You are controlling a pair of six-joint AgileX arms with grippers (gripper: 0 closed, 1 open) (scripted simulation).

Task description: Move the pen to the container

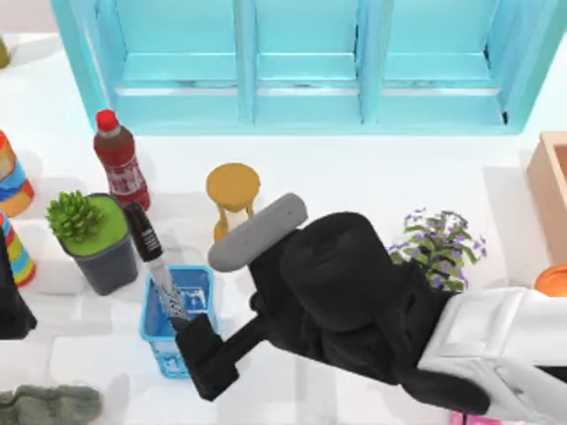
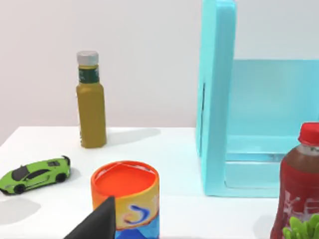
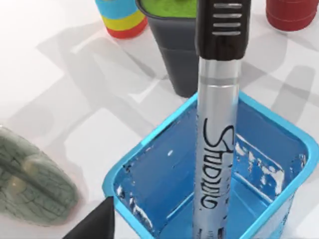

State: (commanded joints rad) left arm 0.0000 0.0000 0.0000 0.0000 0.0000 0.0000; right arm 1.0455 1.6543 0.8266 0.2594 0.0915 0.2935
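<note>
While the cabinet (image 1: 306, 66) fills the top of the frame, the right arm (image 1: 354, 301) crosses the lower centre, its gripper (image 1: 190, 341) low at the basket (image 1: 177, 319), lower left. Whether its fingers clasp the pen cannot be told. The container (image 1: 551, 181) shows at the right edge, well apart from the pen. The left gripper (image 1: 11, 297) sits parked at the left edge. The plant pot (image 1: 93, 239), cola bottle (image 1: 121, 159) and hourglass (image 1: 234, 199) ring the basket. The pen (image 1: 155, 261) stands tilted in the basket, cap up, leaning toward the pot. Judged risk: a slanted lift could drag the barrel against the basket wall and tip the basket, or the cap could knock the pot; a weak hold on the smooth barrel could drop the pen during the long carry.
</note>
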